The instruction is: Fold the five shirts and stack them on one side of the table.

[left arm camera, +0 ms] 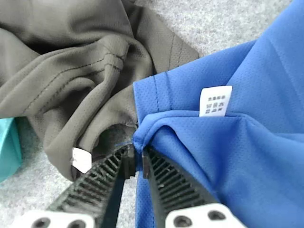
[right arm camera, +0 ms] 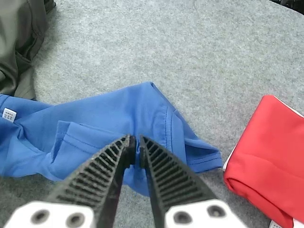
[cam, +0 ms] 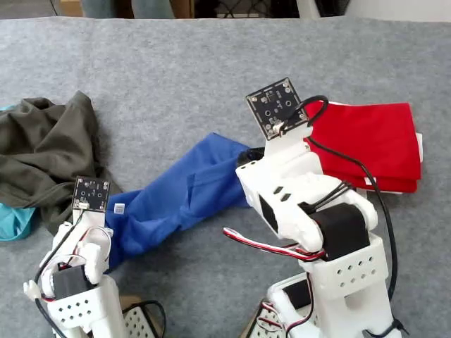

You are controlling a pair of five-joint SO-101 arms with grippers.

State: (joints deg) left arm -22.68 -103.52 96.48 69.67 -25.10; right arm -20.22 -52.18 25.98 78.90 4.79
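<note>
Pinching opposite ends, both jaws hold the blue shirt [cam: 176, 201].

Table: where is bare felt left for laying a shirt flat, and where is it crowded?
Bare: the wide far stretch of table beyond the blue shirt, between olive shirt and red shirt. Crowded: the left edge, with the teal shirt too.

Rough grey felt table [cam: 176, 63], blue shirt [left arm camera: 247, 161] — matt fine-mesh cloth, olive shirt [left arm camera: 71, 61] — soft matt knit
</note>
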